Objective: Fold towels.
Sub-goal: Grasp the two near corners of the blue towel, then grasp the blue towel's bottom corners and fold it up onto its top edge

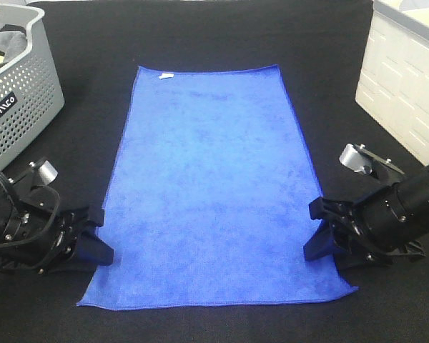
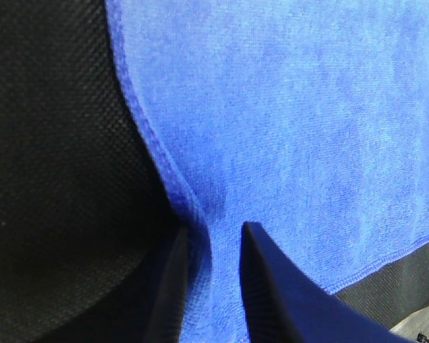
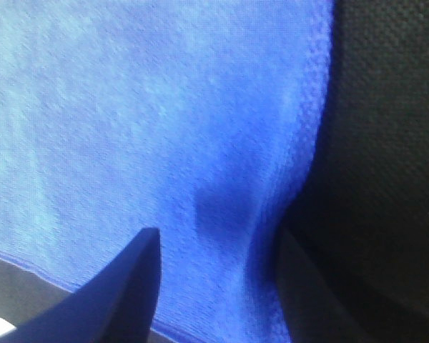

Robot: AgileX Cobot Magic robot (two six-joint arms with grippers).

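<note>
Towel lies spread flat and unfolded in the middle of the black surface. Its long axis runs from 6 o'clock, nearest the robot, to 12 o'clock, where a small white tag sits at the far left corner. A grey perforated basket stands well apart at about 10 o'clock and a white box at about 2 o'clock.

Both arms are down at the near end, one on each long edge. The left end effector sits at about 8 o'clock from the towel's centre, so the cloth lies toward 3 o'clock from it. The right end effector mirrors it at about 4 o'clock, with the cloth toward 9 o'clock. Each is just short of its near corner, so neither arm is clearly nearer.

In the left wrist view, the dark fingers stand a narrow gap apart with the stitched hem drawn in and puckered between them. I cannot tell whether they are already pressing the cloth. In the right wrist view, the fingers stand wider apart and straddle the edge without gripping it.

This looks like the start of the first fold. Once both edges are pinched, the likely move is to carry the near end toward 12 o'clock, along the long axis. The two arms would need to travel level so the edges meet squarely.
</note>
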